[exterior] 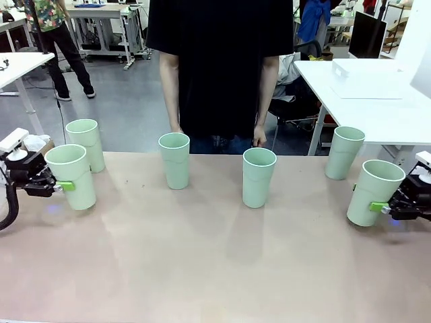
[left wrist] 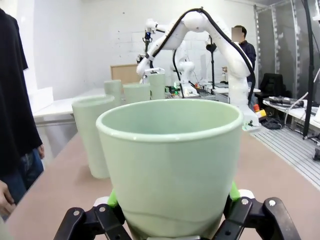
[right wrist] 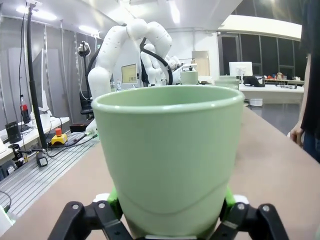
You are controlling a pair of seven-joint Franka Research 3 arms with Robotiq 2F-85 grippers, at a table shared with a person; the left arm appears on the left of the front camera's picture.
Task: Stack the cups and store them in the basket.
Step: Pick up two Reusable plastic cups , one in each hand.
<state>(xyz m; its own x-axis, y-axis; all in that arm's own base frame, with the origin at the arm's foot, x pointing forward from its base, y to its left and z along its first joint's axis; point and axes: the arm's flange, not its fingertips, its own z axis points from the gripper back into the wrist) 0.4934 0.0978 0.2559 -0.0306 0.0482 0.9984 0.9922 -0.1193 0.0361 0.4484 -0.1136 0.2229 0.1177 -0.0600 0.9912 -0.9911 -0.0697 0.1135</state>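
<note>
Step in hand: first pick, judged from six cups standing singly, none nested yet, two of them gripped.
Desk [exterior: 202,269]: brown top; the cups are spread in a loose row across its far half, each held one close beside an outer free one.
Person [exterior: 219,60]: stands at the far edge, hands hanging, touching nothing.
Free cups: far-left cup [exterior: 86,145], centre-left cup [exterior: 174,159], centre-right cup [exterior: 258,177], far-right cup [exterior: 344,153], all upright.
Left-held cup [exterior: 71,176]: upright, just beside the far-left cup.
Right-held cup [exterior: 374,192]: upright near the desk's right edge.
Left end effector [exterior: 64,185]: closed on the left-held cup low on its wall, green pads on either side.
Right end effector [exterior: 380,206]: clamped likewise on the right-held cup.
Contents: mouths that face the camera show bare inner walls.
Next move: lift both held cups together, centre each over the neighbouring outer cup's mouth and lower it straight; whether the held bases rest on the desk is hard to tell.
</note>
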